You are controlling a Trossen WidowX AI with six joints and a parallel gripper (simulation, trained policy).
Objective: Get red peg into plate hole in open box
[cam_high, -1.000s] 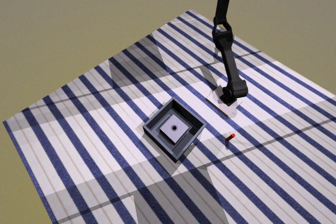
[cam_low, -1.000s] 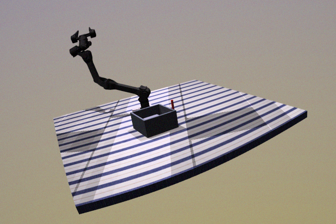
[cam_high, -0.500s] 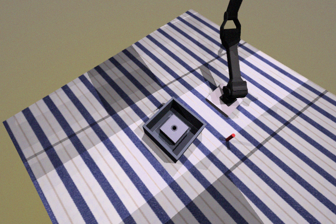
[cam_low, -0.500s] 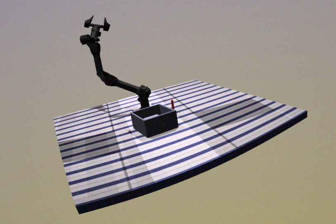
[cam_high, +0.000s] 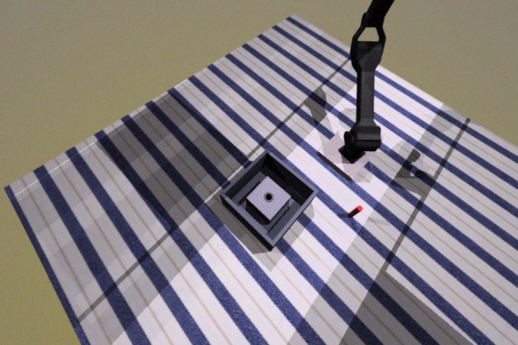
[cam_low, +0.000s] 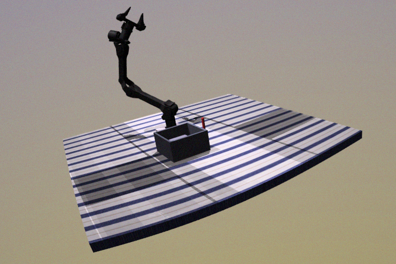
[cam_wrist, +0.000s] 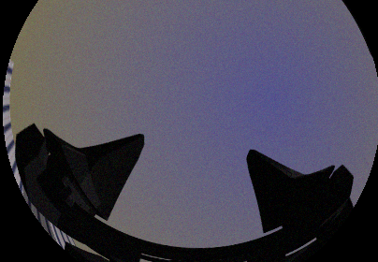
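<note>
Overhead, black two-fingered claw (cam_low: 136, 10) (cam_wrist: 197, 149), fingers spread around nothing, upright red cylindrical peg (cam_high: 355, 211) (cam_low: 203, 123) well below it.

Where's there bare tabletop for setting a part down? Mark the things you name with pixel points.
Striped cloth shows bare between the box (cam_high: 245, 224) (cam_low: 189, 147) and red peg (cam_high: 355, 211) (cam_low: 203, 123), and from the box to the near edge. Tightest: between box and arm base (cam_high: 334, 166).
</note>
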